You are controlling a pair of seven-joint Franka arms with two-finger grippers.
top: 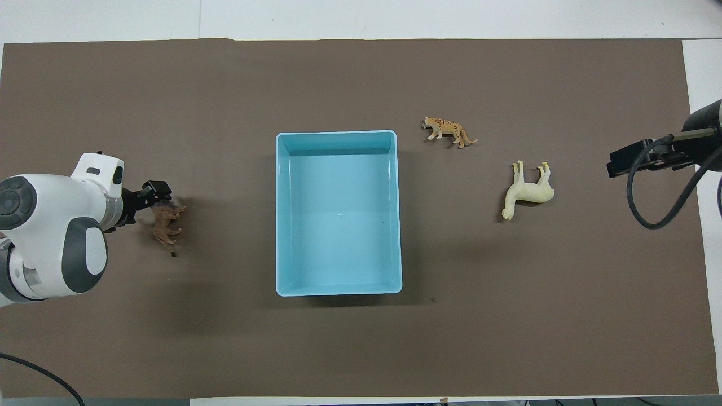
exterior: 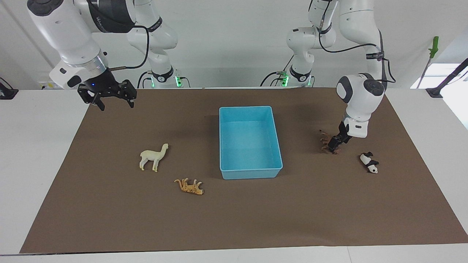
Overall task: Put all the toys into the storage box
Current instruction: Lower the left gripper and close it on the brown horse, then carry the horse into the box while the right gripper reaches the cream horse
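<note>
The light blue storage box (exterior: pixel 251 172) stands empty at the middle of the brown mat; it also shows in the overhead view (top: pixel 280 214). My left gripper (exterior: pixel 334 145) is down at the brown lion (exterior: pixel 323 140), which lies on its side toward the left arm's end; in the overhead view this gripper (top: pixel 153 196) is at the lion's (top: pixel 167 223) head. The panda (exterior: pixel 369 163) lies beside it, hidden under my arm in the overhead view. The cream alpaca (exterior: pixel 154 157) (top: pixel 528 192) and the striped tiger (exterior: pixel 189 186) (top: pixel 449 130) lie toward the right arm's end. My right gripper (exterior: pixel 114 102) waits open and empty, raised over the mat's end.
The brown mat (exterior: pixel 234 219) covers most of the white table. A green-handled tool (exterior: pixel 434 46) and a black stand (exterior: pixel 448 78) are off the mat at the left arm's end. Cables hang from my right wrist (top: pixel 654 186).
</note>
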